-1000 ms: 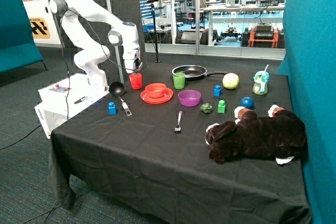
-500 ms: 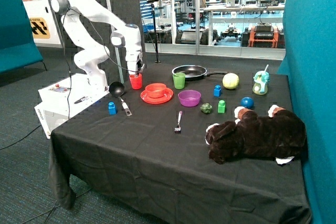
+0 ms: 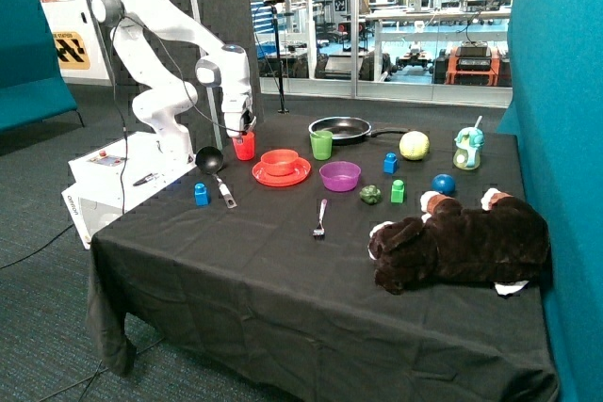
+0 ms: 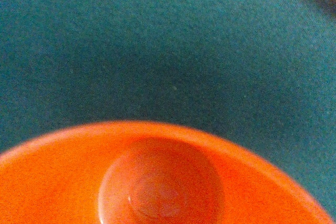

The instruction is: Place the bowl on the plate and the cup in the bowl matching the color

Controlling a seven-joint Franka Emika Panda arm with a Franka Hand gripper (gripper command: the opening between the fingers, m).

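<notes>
Outside view is showing the arm bending down over the table's far corner, with the gripper (image 3: 245,129) sitting right at the rim of the cup (image 3: 244,147); whether it is gripping, I cannot tell. The cup is standing on the black cloth just beside the plate (image 3: 281,174), which is carrying the bowl (image 3: 279,161).

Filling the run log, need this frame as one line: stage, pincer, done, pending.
stage: cup pickup | pincer: at red cup rim | done: red bowl on red plate | pending: cup into bowl
</notes>
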